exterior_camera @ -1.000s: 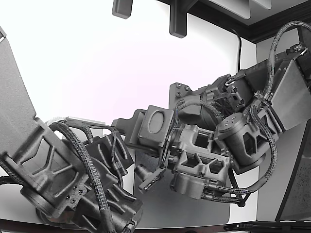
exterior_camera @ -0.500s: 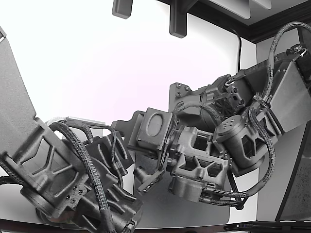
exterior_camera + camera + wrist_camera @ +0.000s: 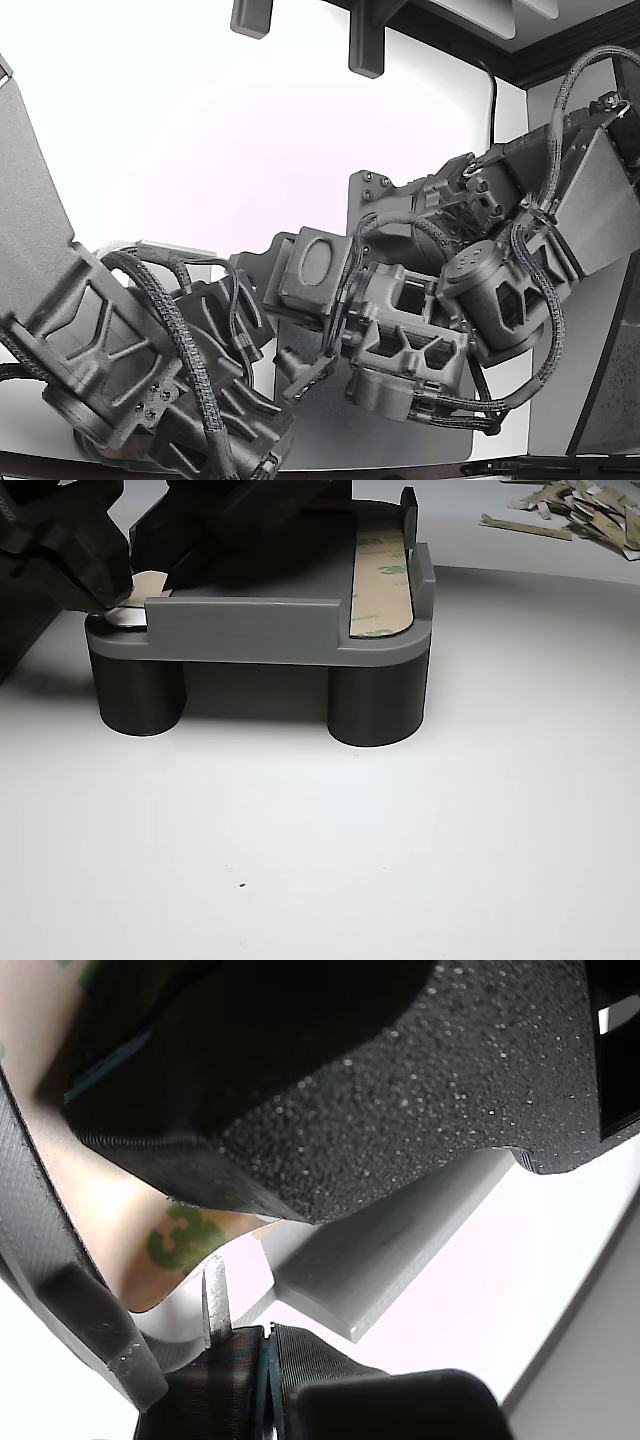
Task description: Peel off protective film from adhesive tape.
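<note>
1. Other view, far left: the dark hand (image 3: 85, 565) sits at the left corner of the grey fixture (image 3: 260, 630), its tips meeting on a small tan tab of protective film (image 3: 148, 584) that curls up off the fixture's top. Hand appears clenched on that tab.
2. Other view, centre: the fixture stands on dark round legs (image 3: 378, 705) on the white table (image 3: 350, 860). A dark arm body lies over the fixture's rear half.
3. Other view, right side of fixture: a strip of adhesive tape (image 3: 382, 580), tan liner with green print, lies flat in the right channel, against the raised wall.
4. Other view, top right corner: a heap of peeled film scraps (image 3: 585, 515) on the table, well apart from the fixture.
5. Wrist view: tan film with green print (image 3: 175, 1240) passes under a coarse black block (image 3: 330, 1090); a thin pale sliver (image 3: 216, 1300) stands just beside it. Grey fixture edge (image 3: 380, 1260) is near.
6. Exterior view: two arms cross over a grey plate (image 3: 400, 430); hand tips are hidden.
</note>
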